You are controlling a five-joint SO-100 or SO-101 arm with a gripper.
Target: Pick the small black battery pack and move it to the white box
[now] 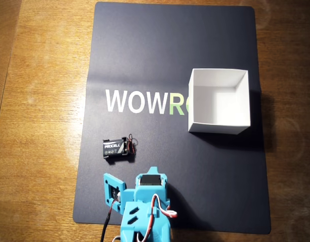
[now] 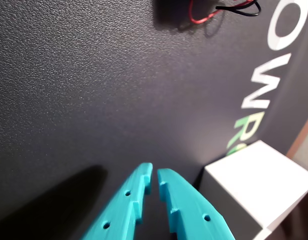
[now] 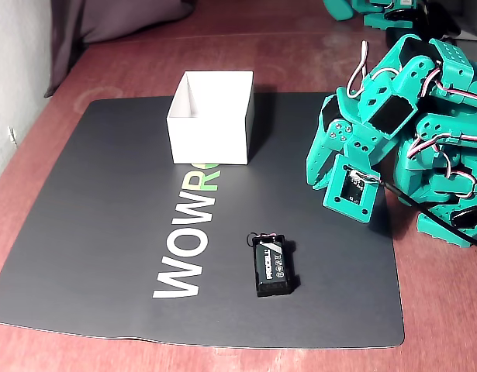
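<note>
The small black battery pack (image 1: 117, 147) lies flat on the dark mat, red and black wires at its right end in the overhead view. It also shows in the fixed view (image 3: 271, 266). The wrist view shows only its wires (image 2: 237, 7) at the top edge. The open-topped white box (image 1: 219, 101) stands upright and empty on the mat, also seen in the fixed view (image 3: 210, 116) and the wrist view (image 2: 254, 185). My teal gripper (image 2: 154, 176) is shut and empty, hovering low over the mat, apart from the pack and short of the box. The folded arm (image 1: 147, 201) sits at the mat's near edge.
The dark mat (image 1: 170, 50) with "WOWRO" lettering (image 1: 137, 101) lies on a wooden table (image 1: 39, 101). In the fixed view, the arm's body and cables (image 3: 424, 132) fill the right side, and a wall (image 3: 13, 62) is at the left.
</note>
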